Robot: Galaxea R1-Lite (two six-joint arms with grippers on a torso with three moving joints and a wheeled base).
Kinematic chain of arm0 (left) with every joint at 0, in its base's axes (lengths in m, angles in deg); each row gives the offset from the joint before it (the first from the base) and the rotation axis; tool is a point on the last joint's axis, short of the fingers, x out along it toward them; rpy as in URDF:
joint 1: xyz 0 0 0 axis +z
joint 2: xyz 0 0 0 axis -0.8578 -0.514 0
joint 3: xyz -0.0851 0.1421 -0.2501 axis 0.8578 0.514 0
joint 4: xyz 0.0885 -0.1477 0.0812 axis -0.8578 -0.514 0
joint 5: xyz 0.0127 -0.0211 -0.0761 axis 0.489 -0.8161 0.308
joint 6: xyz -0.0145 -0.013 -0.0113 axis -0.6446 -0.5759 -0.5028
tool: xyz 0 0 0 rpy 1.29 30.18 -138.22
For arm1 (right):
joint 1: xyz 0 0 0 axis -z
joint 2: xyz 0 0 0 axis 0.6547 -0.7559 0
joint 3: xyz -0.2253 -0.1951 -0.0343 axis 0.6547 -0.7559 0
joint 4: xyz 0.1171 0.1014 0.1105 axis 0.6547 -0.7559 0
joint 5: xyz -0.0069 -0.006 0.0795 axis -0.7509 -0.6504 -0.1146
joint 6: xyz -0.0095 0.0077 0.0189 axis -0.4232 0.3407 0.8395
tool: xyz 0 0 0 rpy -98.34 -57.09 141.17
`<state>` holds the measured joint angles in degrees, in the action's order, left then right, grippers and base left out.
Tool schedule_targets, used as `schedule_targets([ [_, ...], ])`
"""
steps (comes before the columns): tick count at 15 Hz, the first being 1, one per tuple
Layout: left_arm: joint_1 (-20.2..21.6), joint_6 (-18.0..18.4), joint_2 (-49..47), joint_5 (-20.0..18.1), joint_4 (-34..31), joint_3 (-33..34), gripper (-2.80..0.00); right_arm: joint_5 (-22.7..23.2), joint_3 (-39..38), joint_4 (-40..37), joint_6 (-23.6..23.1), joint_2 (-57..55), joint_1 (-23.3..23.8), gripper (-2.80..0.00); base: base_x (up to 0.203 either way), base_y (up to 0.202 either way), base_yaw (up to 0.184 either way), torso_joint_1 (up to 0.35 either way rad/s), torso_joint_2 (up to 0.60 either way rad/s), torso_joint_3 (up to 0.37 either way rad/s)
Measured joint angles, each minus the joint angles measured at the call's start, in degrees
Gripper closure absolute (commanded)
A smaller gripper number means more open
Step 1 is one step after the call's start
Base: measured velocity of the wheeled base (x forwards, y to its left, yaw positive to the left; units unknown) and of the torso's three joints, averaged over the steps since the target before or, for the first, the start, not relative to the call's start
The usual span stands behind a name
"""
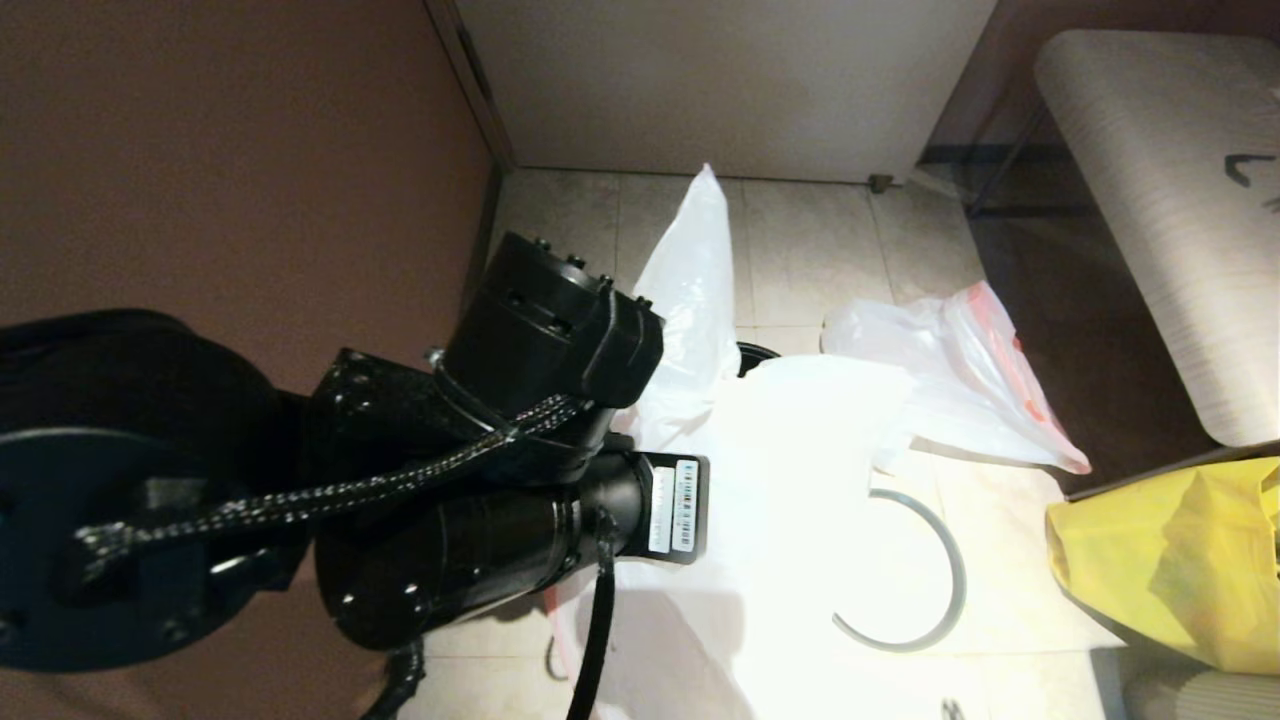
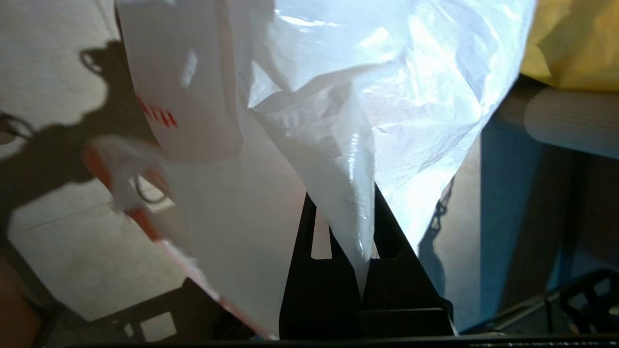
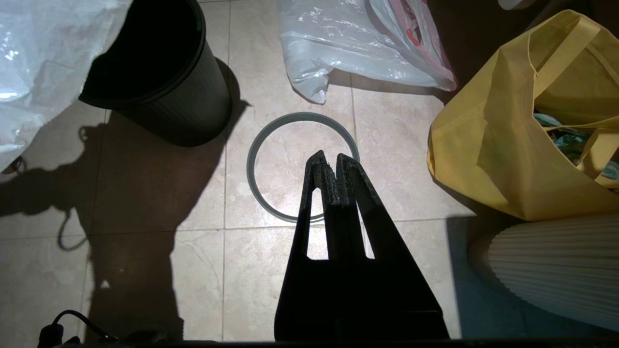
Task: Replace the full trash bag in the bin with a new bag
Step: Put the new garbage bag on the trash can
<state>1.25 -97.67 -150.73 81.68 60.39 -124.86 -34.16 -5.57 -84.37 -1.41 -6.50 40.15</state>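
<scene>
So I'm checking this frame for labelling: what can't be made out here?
- Bin: the head view shows only a sliver; the new bag and left arm cover it. In the right wrist view its inside is too dark to see.
- Left gripper: hidden in the head view behind its own arm.
- Hoop: partly covered by that bag in the head view.
- Full bag: contents unclear in both views.
- Right gripper: absent from the head view.

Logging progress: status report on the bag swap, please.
Left claw shut on new bag. Right claw shut, empty. Bin unlined, hoop on floor.
</scene>
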Motion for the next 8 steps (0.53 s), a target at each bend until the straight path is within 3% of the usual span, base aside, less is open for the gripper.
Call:
schedule_targets([
  [2,0.22,-0.5,-3.65,-1.76,-1.67,-2.97,0.0,0.0,0.0,0.0,-0.01,0.0,0.0,0.0,0.0,0.0,0.0,0.0,0.0,0.0],
  [5,3.71,-1.03,-11.5,-2.85,-1.55,-8.59,0.0,0.0,0.0,0.0,-0.01,0.0,0.01,0.0,0.0,0.0,0.0,0.0,0.0,0.0],
  [8,9.26,-3.5,-22.9,0.03,-1.57,-23.12,0.0,0.0,0.0,-0.02,-0.01,0.0,0.0,0.0,0.0,0.0,0.0,0.0,0.0,0.0],
])
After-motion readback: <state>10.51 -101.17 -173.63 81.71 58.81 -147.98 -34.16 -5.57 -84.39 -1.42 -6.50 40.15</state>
